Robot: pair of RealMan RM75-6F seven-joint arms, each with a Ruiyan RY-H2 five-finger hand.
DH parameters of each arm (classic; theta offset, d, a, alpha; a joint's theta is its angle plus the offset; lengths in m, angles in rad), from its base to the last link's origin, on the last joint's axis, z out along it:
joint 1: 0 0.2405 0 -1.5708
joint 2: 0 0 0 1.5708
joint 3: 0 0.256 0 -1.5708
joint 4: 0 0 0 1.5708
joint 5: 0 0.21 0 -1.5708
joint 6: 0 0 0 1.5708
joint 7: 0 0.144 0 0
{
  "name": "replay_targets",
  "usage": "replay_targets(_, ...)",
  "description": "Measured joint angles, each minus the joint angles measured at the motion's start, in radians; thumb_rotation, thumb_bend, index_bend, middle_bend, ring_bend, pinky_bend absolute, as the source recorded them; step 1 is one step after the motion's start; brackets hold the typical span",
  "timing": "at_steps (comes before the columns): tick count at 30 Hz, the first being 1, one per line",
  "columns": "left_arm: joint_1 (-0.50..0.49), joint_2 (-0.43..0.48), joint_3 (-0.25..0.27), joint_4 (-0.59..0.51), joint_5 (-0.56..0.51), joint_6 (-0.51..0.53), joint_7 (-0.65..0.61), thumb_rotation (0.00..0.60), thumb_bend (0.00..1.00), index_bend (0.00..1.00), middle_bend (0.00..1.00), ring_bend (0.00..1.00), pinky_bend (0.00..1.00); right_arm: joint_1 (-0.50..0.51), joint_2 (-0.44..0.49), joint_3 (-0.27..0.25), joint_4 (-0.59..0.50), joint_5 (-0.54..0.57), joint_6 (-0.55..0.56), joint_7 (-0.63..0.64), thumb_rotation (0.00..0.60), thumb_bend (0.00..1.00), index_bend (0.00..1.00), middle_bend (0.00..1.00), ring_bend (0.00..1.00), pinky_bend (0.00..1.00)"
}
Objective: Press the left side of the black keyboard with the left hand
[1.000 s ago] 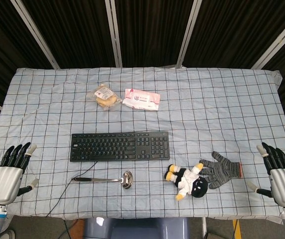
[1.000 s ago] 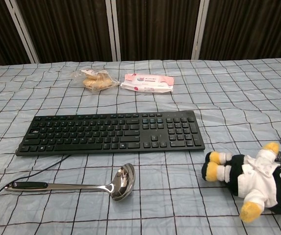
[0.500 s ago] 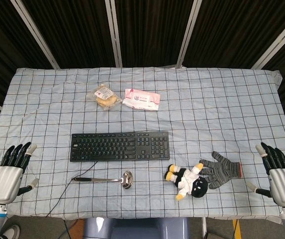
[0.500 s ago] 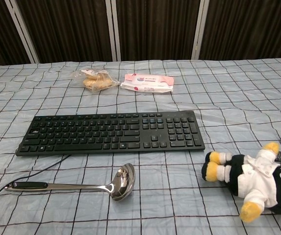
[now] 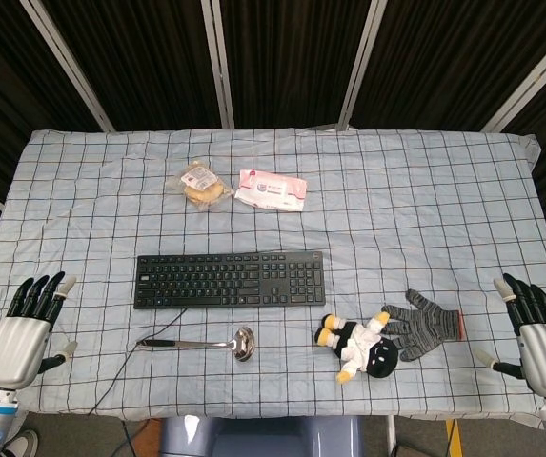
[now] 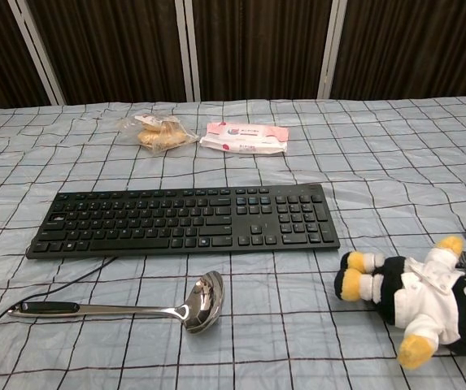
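We find the keyboard (image 5: pixel 230 280) flat at worktop (image 5: pixel 415 200) centre: black, full-size, cable trailing toward 7 o'clock. Left hand (image 5: pixel 20 333) at 8 o'clock, right hand (image 5: pixel 539 343) at 4 o'clock, both released, fingers spread.

No legible text: print on pink pkg (image 6: pixel 244 136) & key legends on keyboard (image 6: pixel 185 219) too small/blurred.

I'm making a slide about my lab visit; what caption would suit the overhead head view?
Open left hand and right hand wait at the table edge, black keyboard untouched.
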Motion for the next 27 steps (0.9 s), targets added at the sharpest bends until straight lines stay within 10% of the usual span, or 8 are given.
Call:
replay_targets(4, -0.010, 0.003, -0.020, -0.032, -0.016, -0.003, 0.027, 0.600, 0.40, 0.00, 0.04, 0.08, 0.14, 0.000, 0.000, 0.001, -0.002, 0.002, -0.001, 0.004, 0.600, 0.05, 0.00, 0.00, 0.00, 0.00)
replay_targets(13, -0.085, 0.011, -0.091, -0.151, -0.166, -0.109, 0.174, 0.600, 0.89, 0.00, 0.73, 0.68, 0.51, 0.004, 0.000, 0.002, -0.004, 0.000, -0.005, 0.009, 0.600, 0.05, 0.00, 0.00, 0.00, 0.00)
replay_targets(27, -0.325, -0.007, -0.231, -0.302, -0.752, -0.285, 0.455, 0.600, 1.00, 0.00, 0.79, 0.74, 0.55, 0.008, 0.003, 0.001, -0.008, 0.002, -0.015, 0.026, 0.600, 0.05, 0.00, 0.00, 0.00, 0.00)
